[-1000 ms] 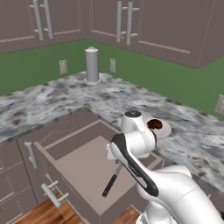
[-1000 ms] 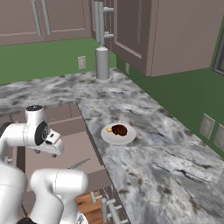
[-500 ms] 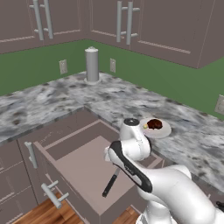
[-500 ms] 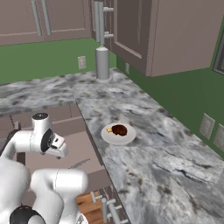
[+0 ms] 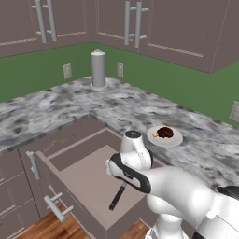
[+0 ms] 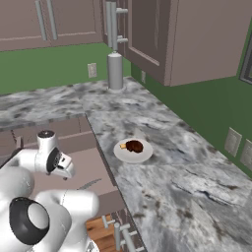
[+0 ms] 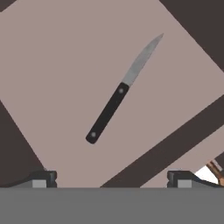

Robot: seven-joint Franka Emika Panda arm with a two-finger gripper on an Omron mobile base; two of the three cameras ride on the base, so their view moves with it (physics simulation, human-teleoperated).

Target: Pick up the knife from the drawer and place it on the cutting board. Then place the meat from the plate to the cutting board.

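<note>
The drawer stands pulled open under the counter, its flat brown-mauve bottom bare around the knife. The knife lies diagonally on it, black handle nearer my fingertips, grey blade pointing away. In the left base view its handle pokes out from under my arm, and its blade shows in the right base view. My gripper hangs open above the drawer, well clear of the knife, with nothing between its fingers. On the counter the white plate carries the dark meat. The cutting board is out of view.
A tall grey cylinder stands at the back of the marble counter, near the corner. Wall cabinets hang above it. The drawer's silver bar handle juts out at the front. My own arm hides the drawer's right side in the left base view.
My arm has leaned a little lower over the open drawer. The knife, plate and meat have not moved, and the gripper has stayed open.
</note>
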